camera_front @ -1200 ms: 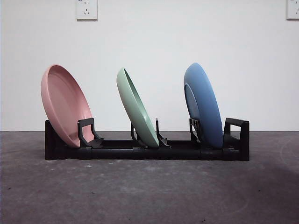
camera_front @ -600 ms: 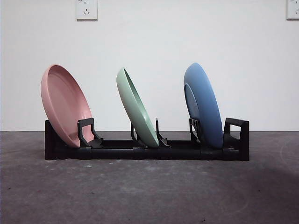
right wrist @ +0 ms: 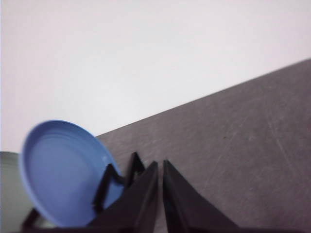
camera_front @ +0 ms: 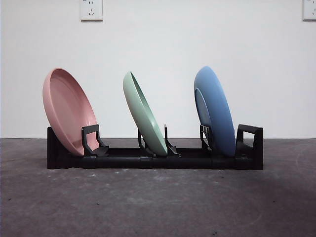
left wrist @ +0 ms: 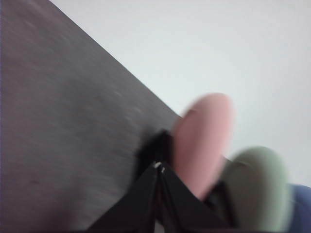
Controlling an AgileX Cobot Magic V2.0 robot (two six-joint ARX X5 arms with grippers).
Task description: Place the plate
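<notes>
Plates stand racked as both claws hang clear of them. The left claw [left wrist: 159, 167] is clenched with nothing between its jaws, and the pink plate [left wrist: 201, 141] sits just beyond its tips, the green plate [left wrist: 257, 187] farther out and blurred. The right claw [right wrist: 160, 167] is likewise closed on nothing, with the blue plate [right wrist: 65, 170] just past its jaws and off to one side. Neither claw touches a plate, and neither shows in the front view. There the three plates lean in the black rack [camera_front: 153, 160] on the grey table [camera_front: 158, 202], well apart from one another. Each plate looks stiff, light and smooth, probably plastic, and likely slippery; the exposed upper rim, away from the rack's prongs, seems the best place to pinch. All slots appear filled, so the placing looks done.
</notes>
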